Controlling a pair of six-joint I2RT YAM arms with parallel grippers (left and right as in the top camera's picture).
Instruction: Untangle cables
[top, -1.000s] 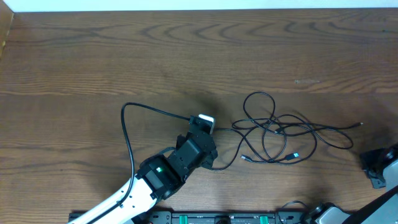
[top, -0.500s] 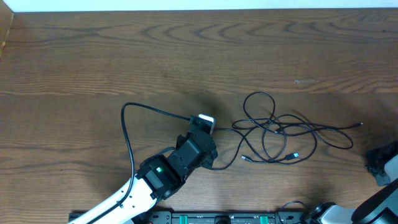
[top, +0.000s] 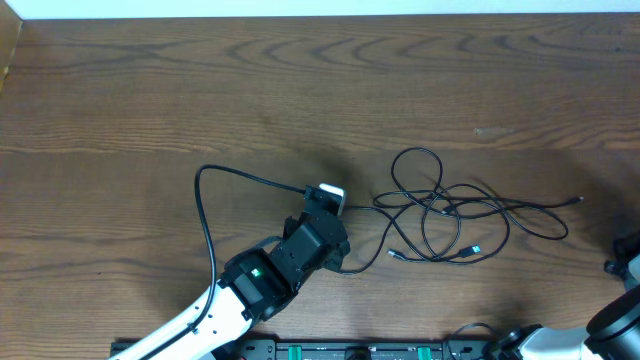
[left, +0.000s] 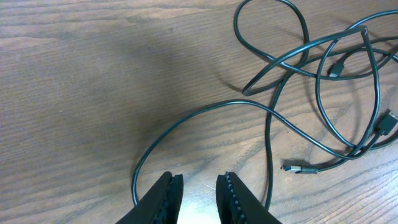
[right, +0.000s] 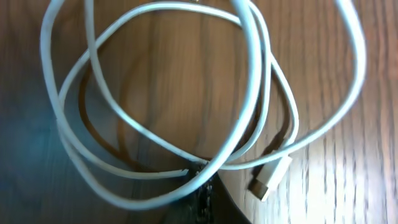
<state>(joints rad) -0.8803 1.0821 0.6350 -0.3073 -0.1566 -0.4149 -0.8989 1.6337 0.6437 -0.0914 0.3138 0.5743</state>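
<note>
Two grippers, one white cable (right: 262, 68), and black cables (top: 441, 207) too tangled to be counted.
The left gripper (left: 199, 180) is held slightly parted with nothing between its jaws; the black cables lie just ahead on the table (top: 150, 100), where three plug ends (left: 295, 168) are made out. The blurred white cable is pinched in the clenched right gripper (right: 200, 186), mostly cut off overhead.

Table (top: 150, 90): dark brown wood, visible grain, matt with a faint sheen under the light.
Black cables (left: 267, 134): thin smooth plastic jacket, slightly glossy; small plug ends look metallic.
White cable (right: 359, 62): smooth, glossy plastic sheath, plug in the same white plastic.
Left gripper (left: 198, 194): black matt fingers, ribbed inner faces.
Left arm shell (top: 215, 315): white glossy plastic, black matt housing further up.
</note>
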